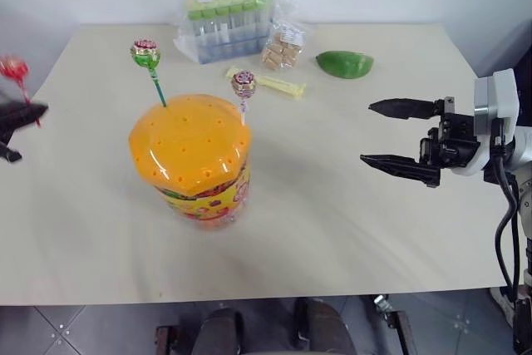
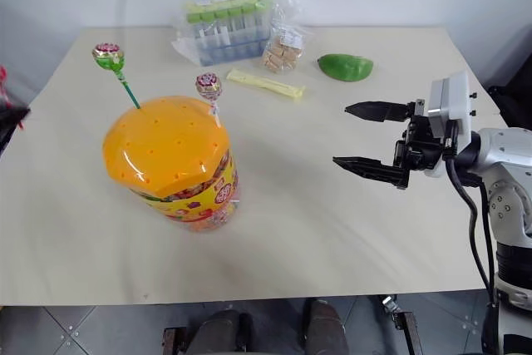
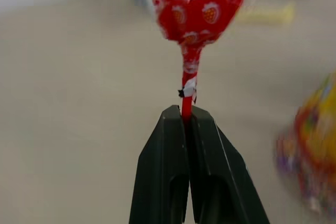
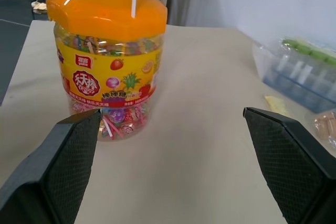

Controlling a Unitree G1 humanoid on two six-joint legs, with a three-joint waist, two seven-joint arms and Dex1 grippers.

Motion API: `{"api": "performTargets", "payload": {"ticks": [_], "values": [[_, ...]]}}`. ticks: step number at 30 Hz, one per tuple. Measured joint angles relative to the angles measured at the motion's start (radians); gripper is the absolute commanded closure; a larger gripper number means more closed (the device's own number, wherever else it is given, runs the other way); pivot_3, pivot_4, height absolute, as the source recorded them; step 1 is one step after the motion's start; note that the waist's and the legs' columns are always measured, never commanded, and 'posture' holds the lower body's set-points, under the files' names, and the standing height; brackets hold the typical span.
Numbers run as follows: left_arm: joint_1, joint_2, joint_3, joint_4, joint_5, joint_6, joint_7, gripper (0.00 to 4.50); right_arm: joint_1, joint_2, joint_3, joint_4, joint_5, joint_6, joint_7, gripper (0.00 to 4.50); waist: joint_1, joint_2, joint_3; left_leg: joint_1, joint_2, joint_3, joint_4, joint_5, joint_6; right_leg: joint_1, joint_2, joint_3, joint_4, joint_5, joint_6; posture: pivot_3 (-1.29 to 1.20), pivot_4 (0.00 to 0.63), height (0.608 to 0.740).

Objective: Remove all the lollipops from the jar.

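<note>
The jar, a clear tub with a domed orange lid, stands on the table left of centre. A green lollipop and a pinkish-brown lollipop stand upright with their sticks in the lid's holes. At the far left, over the table's left edge, my left gripper is shut on the red stick of a red lollipop, which is clear of the jar. My right gripper hangs open and empty to the right of the jar, pointing toward it.
Along the back of the table lie a bag of green-capped tubes, a small packet of brown pieces, a long pale yellow packet and a green fruit. Bare tabletop lies between the jar and my right gripper.
</note>
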Motion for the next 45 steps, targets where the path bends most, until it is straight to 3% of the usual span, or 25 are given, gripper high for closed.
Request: {"api": "performTargets", "payload": {"ticks": [8, 14, 20, 29, 36, 40, 45], "values": [[0.073, 0.001, -0.058, 0.015, 0.003, 0.191, 0.020, 4.47, 0.004, 0.004, 0.001, -0.002, -0.001, 0.000, 0.004, 0.00, -0.005, 0.000, 0.000, 0.000, 0.000, 0.003, 0.000, -0.001, 0.000, -0.003, 0.001, 0.003, 0.001, 0.000, 0.000, 0.00, 0.150, 0.740], [0.079, 0.047, -0.227, 0.070, 0.090, 0.234, 0.081, 4.47, 0.018, 0.010, 0.005, -0.013, -0.001, 0.000, -0.012, 0.00, -0.005, 0.000, 0.000, -0.001, 0.000, 0.006, 0.000, -0.001, -0.001, -0.006, 0.001, 0.005, 0.003, 0.000, 0.000, 0.00, 0.150, 0.740], [0.045, 0.086, -0.352, 0.163, 0.170, 0.225, 0.103, 2.91, 0.018, 0.010, 0.005, -0.015, -0.002, 0.000, -0.021, 0.00, -0.005, 0.000, 0.000, -0.003, 0.000, 0.012, 0.000, -0.001, 0.000, -0.013, 0.001, 0.011, 0.007, 0.000, 0.000, 0.00, 0.150, 0.740], [-0.039, 0.150, -0.391, 0.142, 0.186, 0.221, 0.057, 0.13, 0.016, 0.007, 0.005, -0.015, -0.002, 0.000, -0.022, 0.00, -0.005, -0.001, 0.000, -0.002, 0.000, 0.016, 0.000, -0.002, 0.001, -0.014, 0.001, 0.014, 0.008, 0.000, 0.000, 0.00, 0.150, 0.740], [-0.199, 0.200, -0.366, 0.063, 0.110, 0.162, -0.081, 0.04, -0.008, 0.001, 0.004, -0.011, -0.003, 0.000, -0.018, 0.00, -0.003, -0.001, 0.000, -0.002, 0.000, 0.018, 0.000, -0.003, 0.002, -0.015, 0.001, 0.016, 0.008, 0.000, 0.000, 0.00, 0.150, 0.740], [-0.322, 0.066, -0.266, 0.005, -0.002, -0.083, -0.263, 0.04, -0.018, -0.013, 0.002, -0.010, -0.003, -0.002, -0.017, 0.00, -0.003, -0.001, 0.000, -0.001, 0.000, 0.018, 0.001, -0.003, 0.002, -0.015, 0.001, 0.016, 0.009, 0.000, 0.000, 0.00, 0.150, 0.740], [-0.432, -0.083, -0.321, 0.069, -0.015, -0.344, -0.407, 0.04, -0.015, -0.022, -0.004, -0.012, -0.003, -0.002, -0.019, 0.00, -0.005, -0.001, 0.000, -0.002, 0.000, 0.019, 0.006, -0.003, 0.002, -0.014, 0.001, 0.017, 0.011, 0.000, 0.000, 0.00, 0.150, 0.740]]}}
